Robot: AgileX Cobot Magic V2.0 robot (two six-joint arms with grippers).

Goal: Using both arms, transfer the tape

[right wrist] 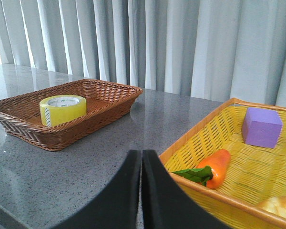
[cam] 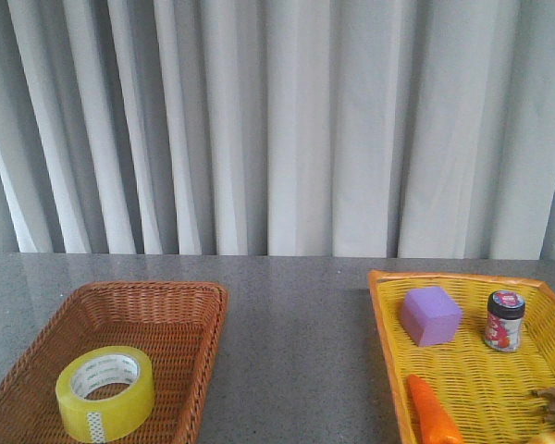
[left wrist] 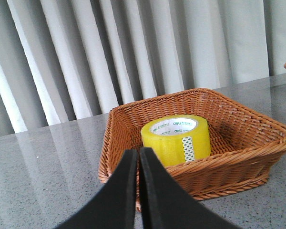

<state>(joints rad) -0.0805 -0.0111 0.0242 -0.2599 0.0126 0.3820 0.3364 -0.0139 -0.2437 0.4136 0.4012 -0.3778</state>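
The yellow tape roll (cam: 104,392) with a white core lies flat in the brown wicker basket (cam: 180,305) at the front left. It also shows in the left wrist view (left wrist: 176,139) and in the right wrist view (right wrist: 62,110). My left gripper (left wrist: 138,155) is shut and empty, held short of the brown basket's near rim (left wrist: 219,164). My right gripper (right wrist: 142,156) is shut and empty, over the table beside the yellow basket (right wrist: 207,129). Neither arm shows in the front view.
The yellow basket (cam: 381,314) at the right holds a purple cube (cam: 431,315), a small jar (cam: 504,321), an orange carrot (cam: 432,413) and something brown at its right edge. Grey table (cam: 296,314) lies between the baskets. White curtains hang behind.
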